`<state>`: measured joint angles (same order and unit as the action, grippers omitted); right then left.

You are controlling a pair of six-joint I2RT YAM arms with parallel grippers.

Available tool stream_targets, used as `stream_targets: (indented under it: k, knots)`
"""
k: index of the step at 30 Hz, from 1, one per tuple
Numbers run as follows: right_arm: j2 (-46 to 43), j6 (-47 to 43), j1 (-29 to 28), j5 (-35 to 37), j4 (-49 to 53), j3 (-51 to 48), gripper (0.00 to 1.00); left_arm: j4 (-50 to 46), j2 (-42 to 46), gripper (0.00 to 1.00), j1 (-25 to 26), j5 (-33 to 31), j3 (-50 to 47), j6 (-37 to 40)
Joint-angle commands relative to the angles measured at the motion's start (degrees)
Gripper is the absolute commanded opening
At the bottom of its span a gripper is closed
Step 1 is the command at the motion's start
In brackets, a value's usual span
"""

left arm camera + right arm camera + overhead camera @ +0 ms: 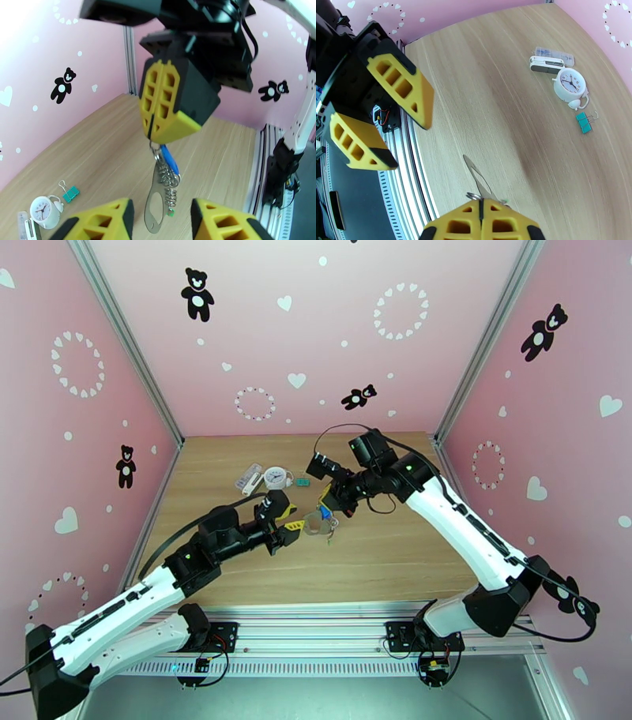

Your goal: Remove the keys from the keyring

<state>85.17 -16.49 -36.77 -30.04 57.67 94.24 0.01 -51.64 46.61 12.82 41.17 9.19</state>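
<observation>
My right gripper hangs above the table's middle, shut on the top metal ring of the keyring. In the left wrist view the right gripper holds the ring, and below it dangle the blue key, the silvery chain, the grey strap loop and a small green key tip. My left gripper is open, its fingers stopping short of the strap without touching it. The right wrist view shows the left gripper open beside the strap.
A round white clock, a teal binder clip and a white stapler-like piece lie at the back of the wooden table. Pink walls close three sides. A metal rail runs along the near edge.
</observation>
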Motion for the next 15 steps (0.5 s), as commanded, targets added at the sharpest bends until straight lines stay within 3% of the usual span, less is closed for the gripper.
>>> stream_targets:
  k: [1,10,15]
  knots:
    - [1.3,-2.9,0.0,-3.3,-0.8,1.7,0.0,1.8,-2.0,0.45,-0.1,-0.1,-0.6,5.2]
    - [1.2,-4.0,1.1,-5.7,-2.6,1.6,0.0,7.5,-5.8,0.45,-2.0,-0.3,-1.0,6.1]
    - [0.6,-3.7,1.3,-4.2,-3.9,1.8,0.0,8.9,-6.0,0.45,-4.3,4.7,-0.6,3.8]
